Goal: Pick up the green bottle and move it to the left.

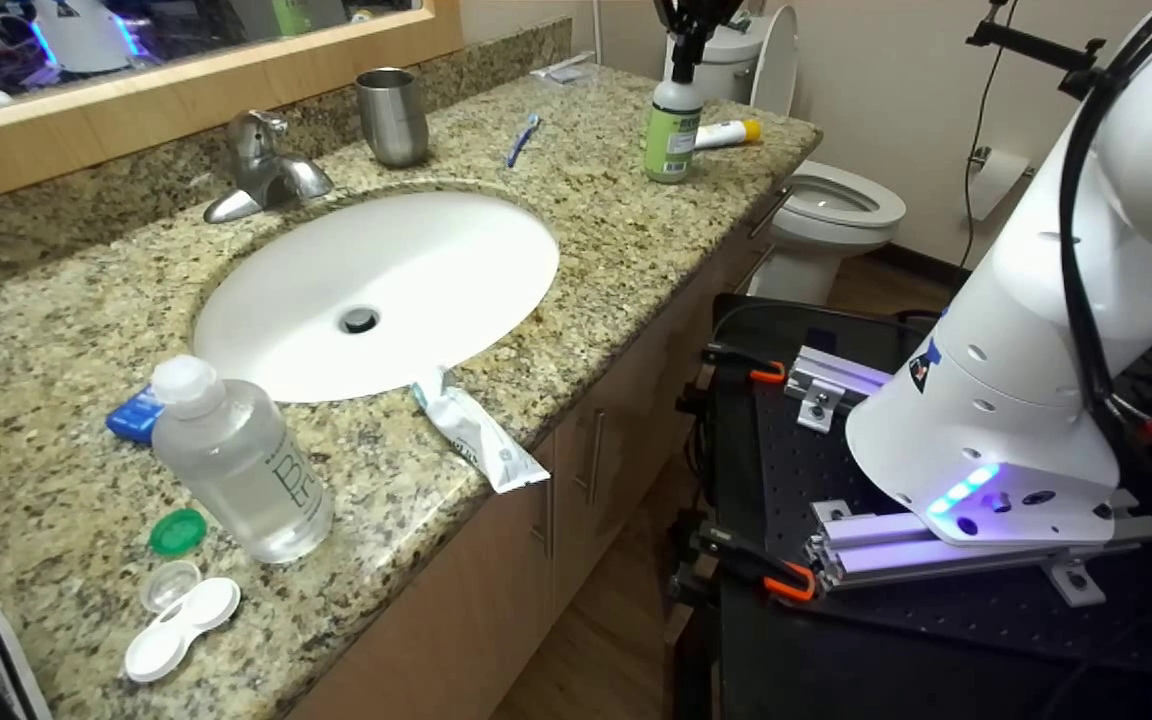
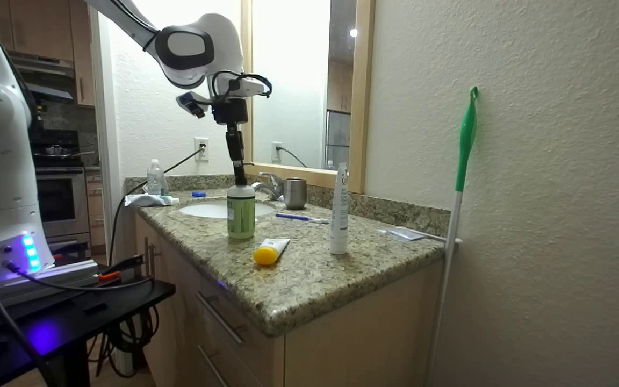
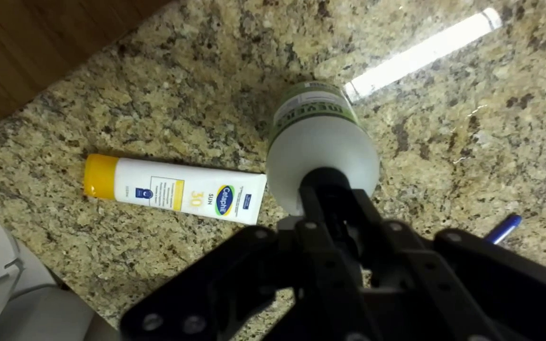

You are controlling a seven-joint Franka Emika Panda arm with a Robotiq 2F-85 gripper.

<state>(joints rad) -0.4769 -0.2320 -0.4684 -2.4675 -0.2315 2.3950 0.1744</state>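
One gripper (image 2: 239,172), pinching the green bottle (image 2: 240,215) by its top, should lift straight up, clearing the sunscreen tube (image 3: 178,188) beside it, before travelling left.

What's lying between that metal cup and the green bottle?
In an exterior view, a blue toothbrush lies between the metal cup and the green bottle.

Bent arm (image 2: 202,48), tight downward jaws
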